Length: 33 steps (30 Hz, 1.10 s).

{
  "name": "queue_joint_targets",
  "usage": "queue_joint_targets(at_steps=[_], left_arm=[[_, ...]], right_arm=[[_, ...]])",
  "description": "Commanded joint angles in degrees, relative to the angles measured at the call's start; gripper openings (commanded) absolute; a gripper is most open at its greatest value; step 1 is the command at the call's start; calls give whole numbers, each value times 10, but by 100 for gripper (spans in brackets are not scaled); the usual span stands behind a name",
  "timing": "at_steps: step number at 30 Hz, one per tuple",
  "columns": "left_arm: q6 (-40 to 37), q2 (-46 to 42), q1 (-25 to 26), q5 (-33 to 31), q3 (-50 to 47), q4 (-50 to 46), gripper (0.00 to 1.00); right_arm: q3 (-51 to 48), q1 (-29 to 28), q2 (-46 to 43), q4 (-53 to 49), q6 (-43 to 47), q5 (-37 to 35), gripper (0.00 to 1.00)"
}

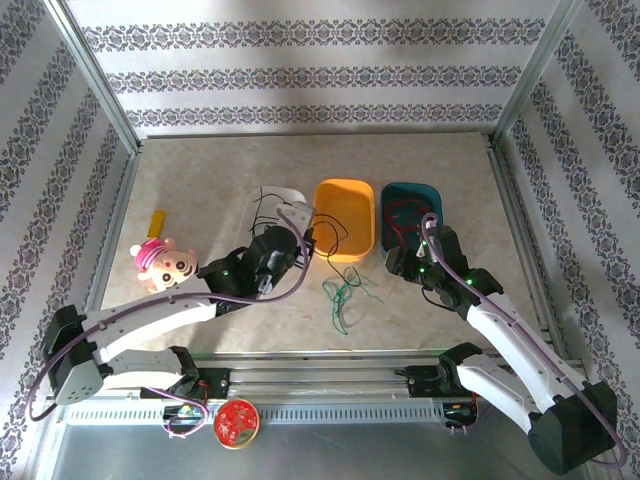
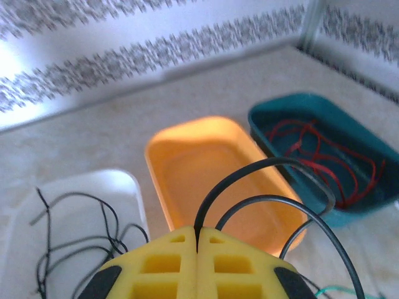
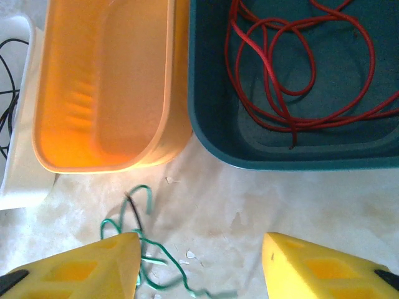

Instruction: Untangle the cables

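The black cable rose in two thin loops out of the left tool, whose fingertips were closed tight on it. The loops arched over the orange tray to that tool's right, while the cable's other strands lay loose in the white tray to its left. A short black piece crossed the green cable, a thin scribbled tangle on the bare desk just in front of the orange tray, between the two arms. The pull would therefore probably have to go leftward, toward the white tray and away from the green. The right tool hung open over the desk with the green cable at its left fingertip, so it was the nearer arm for that one. The red cable lay coiled alone in the teal tray.
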State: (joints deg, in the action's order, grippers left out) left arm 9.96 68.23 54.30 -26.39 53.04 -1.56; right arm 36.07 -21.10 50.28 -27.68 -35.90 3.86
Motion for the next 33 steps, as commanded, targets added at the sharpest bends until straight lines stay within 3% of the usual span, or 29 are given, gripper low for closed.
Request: queue_joint_targets(at_steps=[1, 4, 10, 13, 15, 21, 33], left_arm=[[-27, -29, -4, -82, 6, 37, 0], [-17, -61, -17, -80, -4, 58, 0], [-7, -86, -40, 64, 0, 44, 0], [-3, -76, -40, 109, 13, 22, 0], [3, -71, -40, 117, 16, 19, 0], [6, -69, -40, 129, 20, 23, 0], [6, -106, -39, 120, 44, -5, 0]], right_arm=[[-1, 4, 0, -5, -1, -6, 54], [1, 4, -1, -3, 2, -2, 54], [5, 0, 15, 18, 28, 65, 54], [9, -18, 52, 32, 54, 136, 54], [23, -48, 90, 28, 85, 183, 54], [65, -147, 207, 31, 125, 202, 54], [143, -188, 388, -4, 172, 204, 54]])
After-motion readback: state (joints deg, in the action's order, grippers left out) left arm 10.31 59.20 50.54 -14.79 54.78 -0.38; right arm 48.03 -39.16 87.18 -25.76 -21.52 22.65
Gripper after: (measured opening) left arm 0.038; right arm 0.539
